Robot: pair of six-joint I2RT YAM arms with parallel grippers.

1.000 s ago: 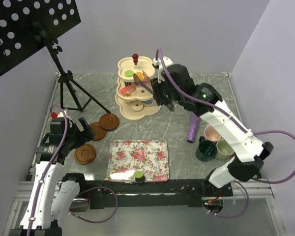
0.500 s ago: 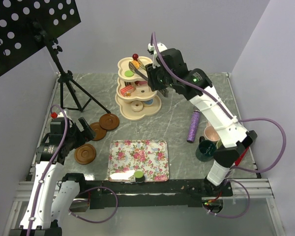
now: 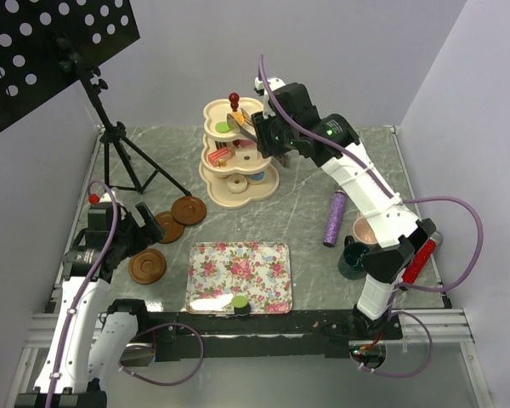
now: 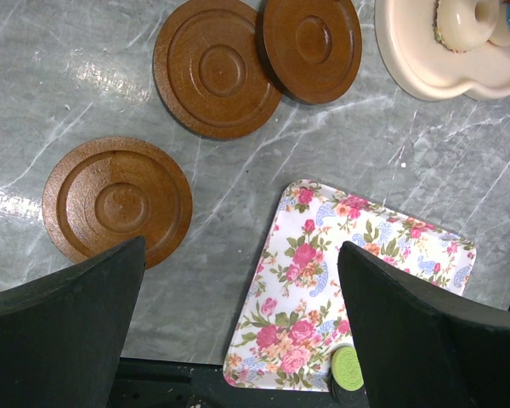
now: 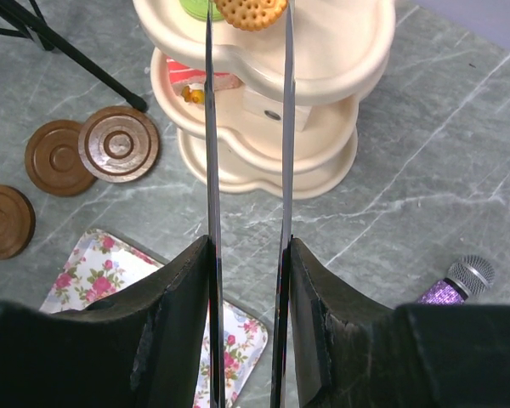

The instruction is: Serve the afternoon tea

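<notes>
Tea things counted on a desk [image 3: 306, 212]
Three saucers [image 3: 147, 266], two mugs [image 3: 367, 229] in view, one tiered stand [image 3: 238, 191], one floral tray [image 3: 240, 276], one microphone [image 3: 333, 219].

Saucers [image 3: 147, 266] left of tray [image 3: 240, 276]; stand [image 3: 229, 192] behind it; mugs [image 3: 354, 260], microphone [image 3: 333, 219] right

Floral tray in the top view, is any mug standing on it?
No, the floral tray holds only a small green-topped piece at its near edge; the mugs sit to its right.
</notes>
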